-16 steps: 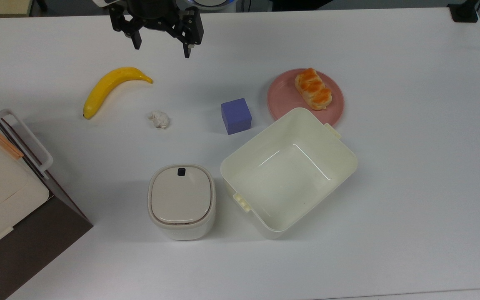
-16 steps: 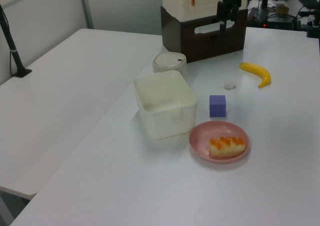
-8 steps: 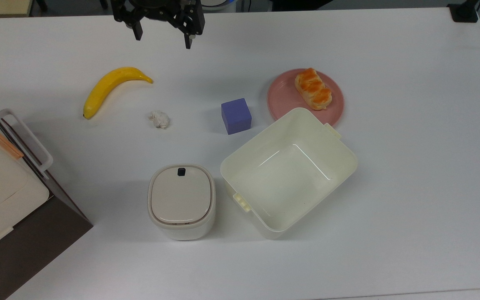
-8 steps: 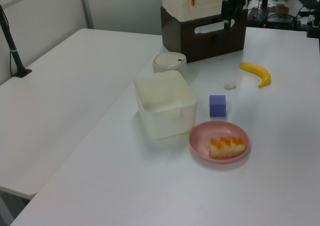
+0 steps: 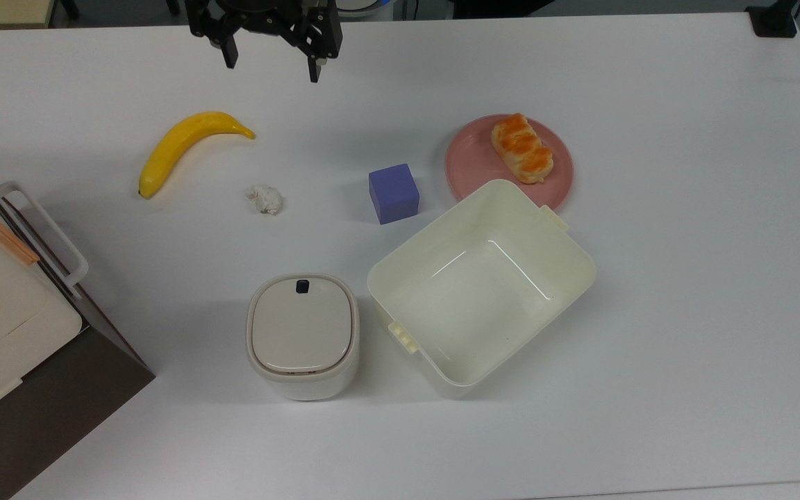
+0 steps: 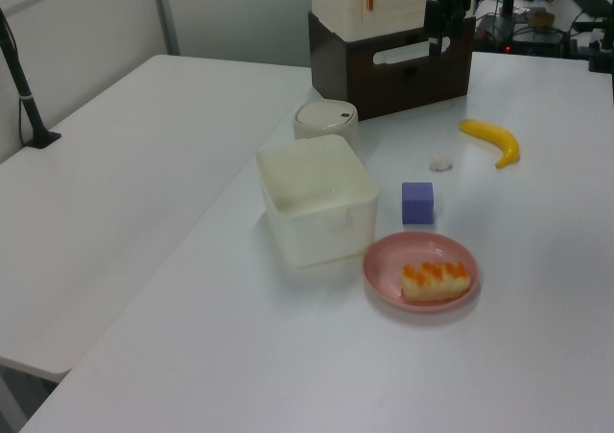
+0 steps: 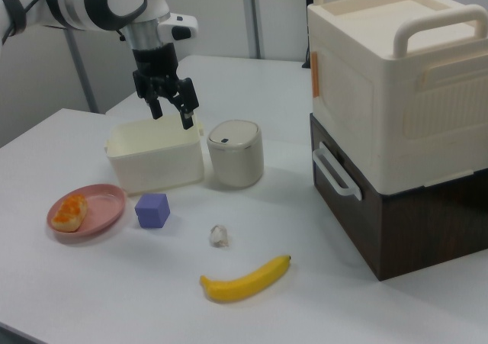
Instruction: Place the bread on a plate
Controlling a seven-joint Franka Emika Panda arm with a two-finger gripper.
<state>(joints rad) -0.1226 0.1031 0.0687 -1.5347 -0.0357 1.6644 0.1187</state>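
The bread (image 5: 521, 148), a golden bun with an orange glazed top, lies on the pink plate (image 5: 469, 165), toward its far right side in the top view. It also lies on the plate (image 6: 386, 263) as the bread (image 6: 436, 279) in the left view, and on the plate (image 7: 107, 201) as the bread (image 7: 70, 212) in the right view. My gripper (image 5: 271, 66) hangs open and empty high above the table's far edge, well to the top view's left of the plate. The gripper (image 7: 173, 115) is in front of the tub in the right view.
A purple cube (image 5: 393, 193) sits left of the plate in the top view. A large cream tub (image 5: 483, 285) touches the plate's near rim. A lidded canister (image 5: 303, 333), a white wad (image 5: 265, 199), a banana (image 5: 188, 146) and stacked boxes (image 5: 4, 326) stand further left.
Over the last second my gripper rose and drew back toward the table's far edge, still open. The bread and plate have not moved.
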